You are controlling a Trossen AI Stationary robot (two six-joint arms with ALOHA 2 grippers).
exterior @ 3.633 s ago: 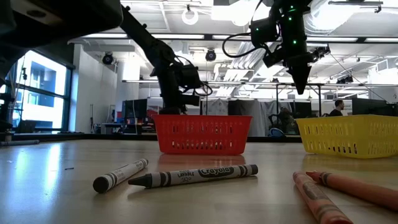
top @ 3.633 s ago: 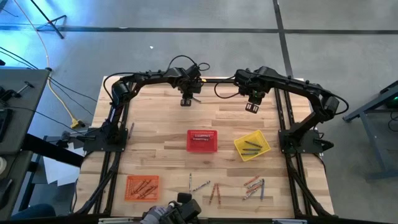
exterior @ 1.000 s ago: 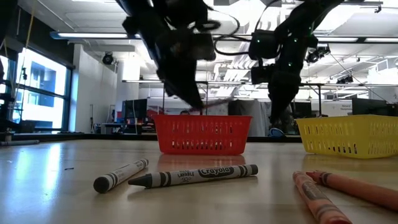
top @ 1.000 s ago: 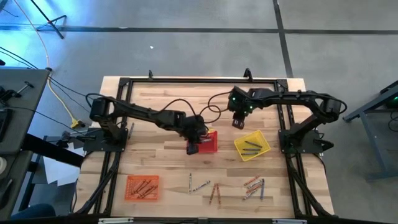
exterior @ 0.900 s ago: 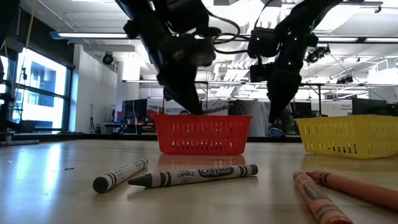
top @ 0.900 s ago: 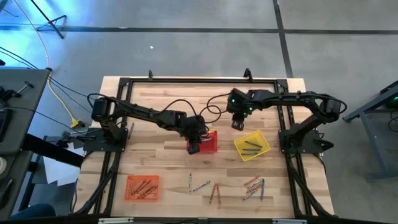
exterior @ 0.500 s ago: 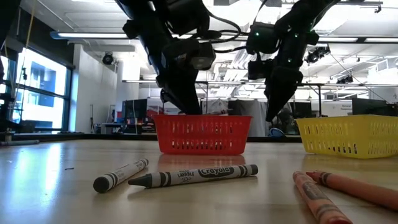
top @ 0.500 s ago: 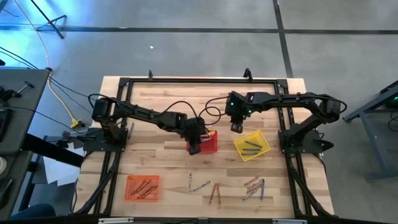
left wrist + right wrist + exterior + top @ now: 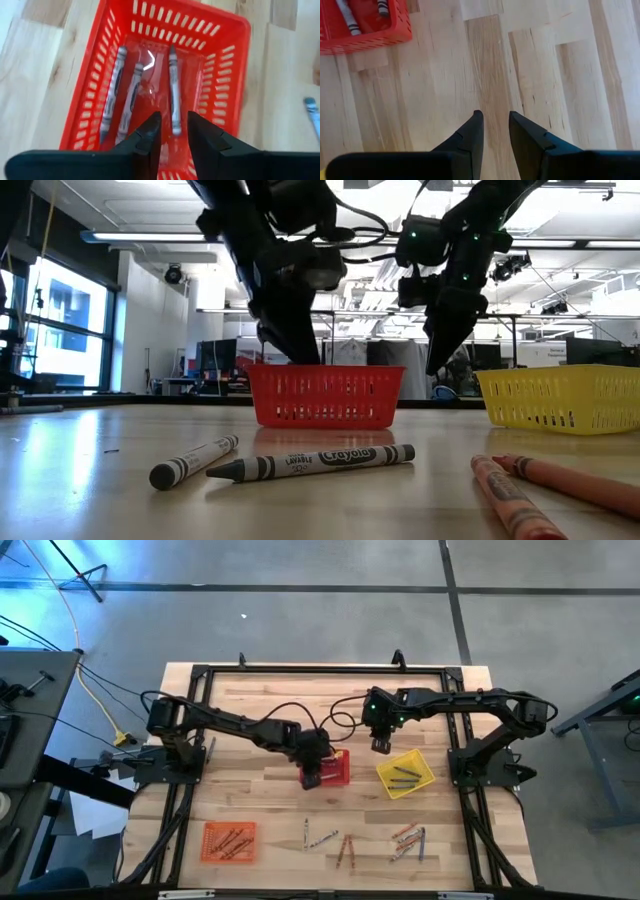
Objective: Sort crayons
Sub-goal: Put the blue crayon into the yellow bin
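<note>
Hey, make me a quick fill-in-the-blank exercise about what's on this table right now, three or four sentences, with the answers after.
1. The left gripper hangs over the ____ basket.
2. Inside that basket lie ____ grey crayons.
3. The right gripper is above bare ____ between the red basket and the yellow basket.
4. The orange basket sits near the table's front ____ corner in the high view.

Answers: red; three; wood; left
</note>
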